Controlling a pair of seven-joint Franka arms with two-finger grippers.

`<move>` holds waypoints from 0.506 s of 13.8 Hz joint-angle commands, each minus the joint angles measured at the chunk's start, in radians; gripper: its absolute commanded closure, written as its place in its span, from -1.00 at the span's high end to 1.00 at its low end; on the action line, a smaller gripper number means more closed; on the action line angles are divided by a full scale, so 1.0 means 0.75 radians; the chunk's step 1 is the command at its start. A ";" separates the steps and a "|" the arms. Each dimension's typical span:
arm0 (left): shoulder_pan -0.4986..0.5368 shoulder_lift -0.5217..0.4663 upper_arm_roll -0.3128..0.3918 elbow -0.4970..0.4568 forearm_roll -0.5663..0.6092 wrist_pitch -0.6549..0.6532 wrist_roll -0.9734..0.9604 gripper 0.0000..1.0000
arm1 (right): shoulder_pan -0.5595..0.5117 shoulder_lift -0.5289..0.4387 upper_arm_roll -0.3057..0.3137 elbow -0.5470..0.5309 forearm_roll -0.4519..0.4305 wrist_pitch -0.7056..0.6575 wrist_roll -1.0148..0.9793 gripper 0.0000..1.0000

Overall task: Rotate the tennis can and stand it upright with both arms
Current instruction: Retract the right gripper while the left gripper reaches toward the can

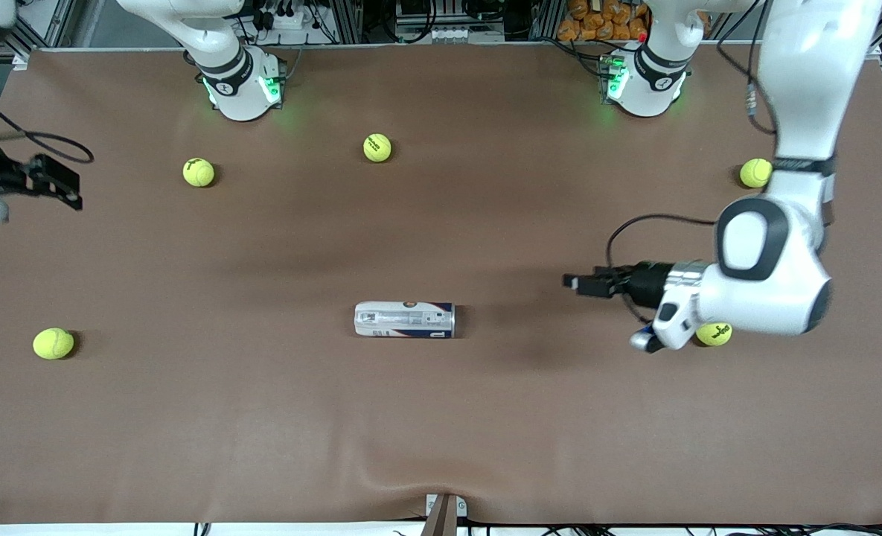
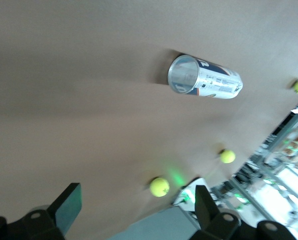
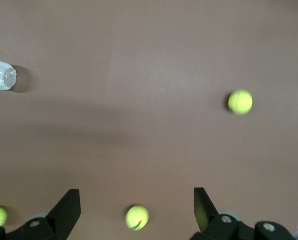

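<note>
The tennis can (image 1: 403,320) lies on its side in the middle of the brown table, white and dark blue, with its long axis running toward the two ends of the table. In the left wrist view the tennis can (image 2: 205,77) shows its round silver end. My left gripper (image 1: 576,283) hangs open and empty over the table, between the can and the left arm's end, pointing at the can. Its fingers (image 2: 69,202) stand wide apart. My right gripper (image 1: 65,186) is open and empty over the right arm's end of the table. The right wrist view catches only the tennis can's end (image 3: 1,75).
Several yellow-green tennis balls lie scattered: one (image 1: 199,172) and another (image 1: 377,147) near the right arm's base, one (image 1: 755,173) by the left arm's end, one (image 1: 714,333) under the left wrist, one (image 1: 53,343) near the right arm's end.
</note>
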 commanded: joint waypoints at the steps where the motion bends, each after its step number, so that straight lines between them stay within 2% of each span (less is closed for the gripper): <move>1: -0.036 0.147 -0.010 0.100 -0.132 0.094 0.048 1.00 | -0.024 -0.054 0.010 -0.045 0.057 -0.066 0.219 1.00; 3: -0.076 0.223 -0.010 0.133 -0.240 0.210 0.109 1.00 | -0.026 -0.056 0.004 -0.045 0.108 -0.091 0.286 1.00; 5: -0.119 0.266 -0.010 0.133 -0.420 0.331 0.254 1.00 | -0.047 -0.052 -0.010 -0.047 0.116 -0.089 0.278 1.00; 7: -0.146 0.317 -0.010 0.127 -0.608 0.368 0.444 1.00 | -0.073 -0.046 -0.010 -0.047 0.118 -0.085 0.265 1.00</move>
